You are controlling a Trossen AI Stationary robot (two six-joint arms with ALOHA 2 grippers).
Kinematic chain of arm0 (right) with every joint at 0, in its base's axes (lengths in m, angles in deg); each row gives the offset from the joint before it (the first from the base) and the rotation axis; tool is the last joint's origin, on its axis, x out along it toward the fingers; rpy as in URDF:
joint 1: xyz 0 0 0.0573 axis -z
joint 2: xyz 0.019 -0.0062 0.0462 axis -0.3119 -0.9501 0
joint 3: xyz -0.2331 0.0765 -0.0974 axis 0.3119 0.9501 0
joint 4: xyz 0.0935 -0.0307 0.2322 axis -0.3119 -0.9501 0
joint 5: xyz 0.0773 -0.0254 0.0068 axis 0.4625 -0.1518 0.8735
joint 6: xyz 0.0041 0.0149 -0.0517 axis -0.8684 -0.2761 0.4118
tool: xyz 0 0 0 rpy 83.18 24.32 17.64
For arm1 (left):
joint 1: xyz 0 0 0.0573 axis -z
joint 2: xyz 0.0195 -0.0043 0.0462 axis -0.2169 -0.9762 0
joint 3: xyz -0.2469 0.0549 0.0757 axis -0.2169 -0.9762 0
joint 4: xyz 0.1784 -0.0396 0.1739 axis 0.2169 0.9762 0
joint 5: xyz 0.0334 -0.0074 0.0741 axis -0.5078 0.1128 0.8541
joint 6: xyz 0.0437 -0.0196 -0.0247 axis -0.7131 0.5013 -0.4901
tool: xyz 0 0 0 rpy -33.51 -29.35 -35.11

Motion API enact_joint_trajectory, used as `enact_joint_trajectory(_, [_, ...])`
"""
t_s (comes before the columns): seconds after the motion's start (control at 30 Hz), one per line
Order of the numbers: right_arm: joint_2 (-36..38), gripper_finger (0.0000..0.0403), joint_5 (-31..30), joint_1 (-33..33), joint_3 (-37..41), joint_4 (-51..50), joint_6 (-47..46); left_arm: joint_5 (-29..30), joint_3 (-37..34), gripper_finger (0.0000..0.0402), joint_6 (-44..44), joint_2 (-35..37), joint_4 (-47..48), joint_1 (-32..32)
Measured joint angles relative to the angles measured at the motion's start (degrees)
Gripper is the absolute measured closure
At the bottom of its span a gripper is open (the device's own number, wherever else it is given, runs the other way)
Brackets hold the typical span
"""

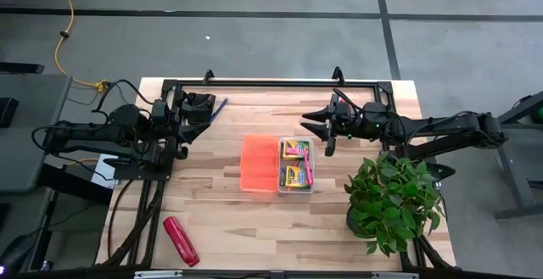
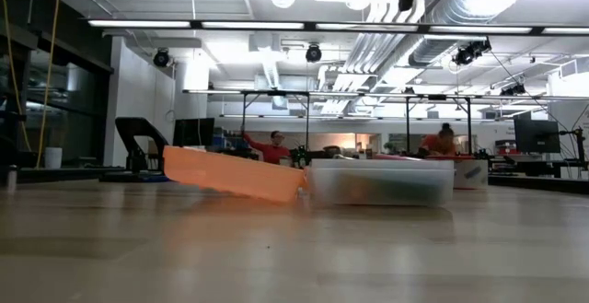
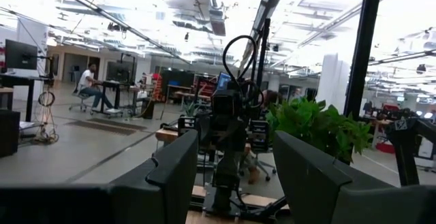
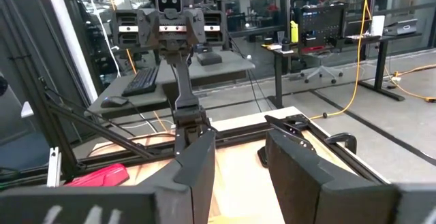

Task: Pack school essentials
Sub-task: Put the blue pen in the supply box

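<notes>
A clear plastic box [image 1: 296, 166] stands at mid-table and holds two yellow-and-green crayon boxes [image 1: 294, 149] [image 1: 293, 176] and a pink marker [image 1: 309, 175]. Its orange lid [image 1: 260, 163] leans with one edge against the box's left wall [image 2: 379, 181] and slopes up away from the box. A blue pen [image 1: 219, 109] lies on the table by my left gripper [image 1: 202, 109], which is open at the far left [image 3: 235, 176]. My right gripper [image 1: 316, 129] is open and empty, hovering beyond the box's far right corner [image 4: 242, 163]. No pencils show.
A potted green plant [image 1: 393, 198] stands at the table's near right, under the right arm. A long red glossy object [image 1: 181, 240] lies near the near left edge. A black frame rail [image 1: 271, 83] runs along the far edge. Bare wood lies in front of the box.
</notes>
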Motion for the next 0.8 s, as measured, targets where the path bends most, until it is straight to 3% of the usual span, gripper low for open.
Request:
enact_joint_trajectory(0.17, [0.0,0.031,2.19,0.0,0.0,-0.21,-0.01,0.0,0.0,0.022,0.16,0.0,0.0,0.0])
enact_joint_trajectory(0.33, [0.0,0.039,2.99,-0.13,0.0,-1.11,-0.56,0.14,0.0,0.022,1.09,0.0,-0.02,0.0])
enact_joint_trajectory(0.4, [0.0,0.0391,2.92,-0.13,0.0,-1.7,-0.49,3.28,0.0,0.022,3.3,-0.2,-0.13,0.02])
enact_joint_trajectory(0.47, [0.0,0.0391,2.64,-0.11,0.0,-2.17,-0.77,10.86,0.57,0.022,8.23,-1.45,0.38,-0.06])
enact_joint_trajectory(0.57, [0.0,0.04,2.56,-0.11,0.0,-2.53,0.01,17.27,4.85,0.0227,9.26,-5.2,9.51,-1.87])
enact_joint_trajectory(0.8, [0.0,0.0402,2.54,-0.11,0.0,-2.94,-0.92,17.49,24.33,0.026,8.84,-23.84,36.63,-13.24])
